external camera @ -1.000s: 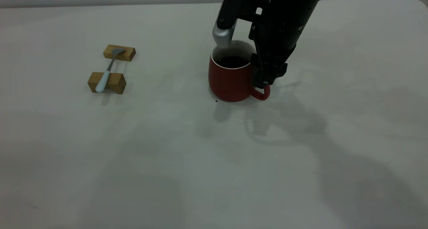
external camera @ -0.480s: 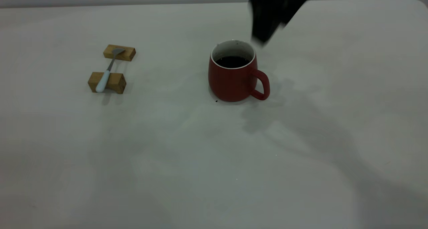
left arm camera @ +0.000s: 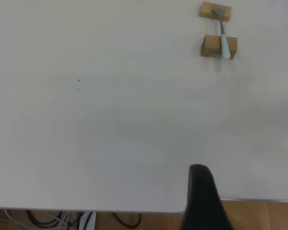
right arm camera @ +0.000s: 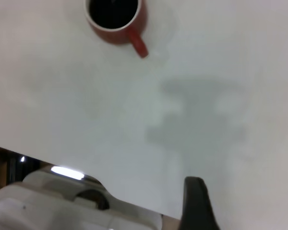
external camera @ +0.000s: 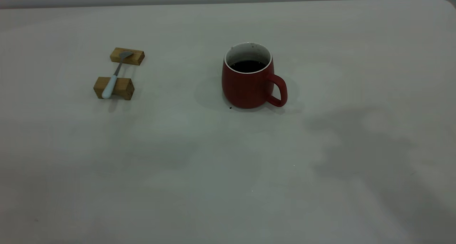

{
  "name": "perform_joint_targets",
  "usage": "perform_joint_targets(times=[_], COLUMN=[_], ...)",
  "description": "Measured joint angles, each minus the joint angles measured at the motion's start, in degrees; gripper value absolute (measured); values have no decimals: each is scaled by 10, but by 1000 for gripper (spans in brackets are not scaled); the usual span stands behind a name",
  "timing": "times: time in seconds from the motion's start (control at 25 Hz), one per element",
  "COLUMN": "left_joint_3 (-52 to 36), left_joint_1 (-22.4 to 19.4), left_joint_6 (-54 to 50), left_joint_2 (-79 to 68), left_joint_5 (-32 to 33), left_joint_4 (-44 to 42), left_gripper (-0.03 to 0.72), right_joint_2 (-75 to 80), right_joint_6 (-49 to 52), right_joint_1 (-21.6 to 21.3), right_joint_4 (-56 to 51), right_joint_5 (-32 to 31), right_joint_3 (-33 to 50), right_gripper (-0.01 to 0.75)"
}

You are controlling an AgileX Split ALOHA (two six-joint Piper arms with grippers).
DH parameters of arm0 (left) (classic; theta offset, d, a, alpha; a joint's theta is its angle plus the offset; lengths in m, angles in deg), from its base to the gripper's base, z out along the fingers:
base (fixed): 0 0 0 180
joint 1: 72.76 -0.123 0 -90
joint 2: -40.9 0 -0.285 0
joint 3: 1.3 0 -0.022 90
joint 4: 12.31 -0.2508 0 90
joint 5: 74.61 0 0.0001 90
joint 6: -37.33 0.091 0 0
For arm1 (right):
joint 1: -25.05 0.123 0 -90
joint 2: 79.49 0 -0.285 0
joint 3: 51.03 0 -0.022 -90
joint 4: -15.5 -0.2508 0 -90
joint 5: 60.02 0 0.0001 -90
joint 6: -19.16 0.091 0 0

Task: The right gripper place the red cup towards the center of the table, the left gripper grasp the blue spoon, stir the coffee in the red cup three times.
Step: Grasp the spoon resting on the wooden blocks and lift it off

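Off-white table (external camera: 320, 201): red cup (external camera: 247, 83) near centre; two wooden blocks (external camera: 114, 88) (spoon-bearing) well left.

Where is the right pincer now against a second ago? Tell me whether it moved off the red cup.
Yes. It has left the exterior view entirely, lifting away from the red cup, which stands alone; only a dark tip of the right pincer shows in its wrist view.

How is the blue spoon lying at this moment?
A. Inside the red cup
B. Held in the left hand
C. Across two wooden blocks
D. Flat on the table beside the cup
C: the blue spoon bridges the two wooden blocks, far from the red cup.
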Motion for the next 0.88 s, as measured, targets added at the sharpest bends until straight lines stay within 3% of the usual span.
perform_joint_targets(times=[0.2, 0.44, 0.6, 0.88], left_joint_3=[0, 0, 0, 0], left_joint_1=[0, 0, 0, 0], left_joint_6=[0, 0, 0, 0], left_joint_2=[0, 0, 0, 0], left_joint_5=[0, 0, 0, 0], left_joint_4=[0, 0, 0, 0], left_gripper=[550, 550, 550, 550], right_joint_2=[-156, -352, -482, -657], right_joint_6=[-20, -21, -21, -39], right_joint_1=[0, -6, -50, -116], right_joint_4=[16, 25, 21, 10], right_joint_5=[-6, -6, -6, -4], right_joint_3=[90, 272, 376, 473], right_gripper=[574, 576, 576, 593])
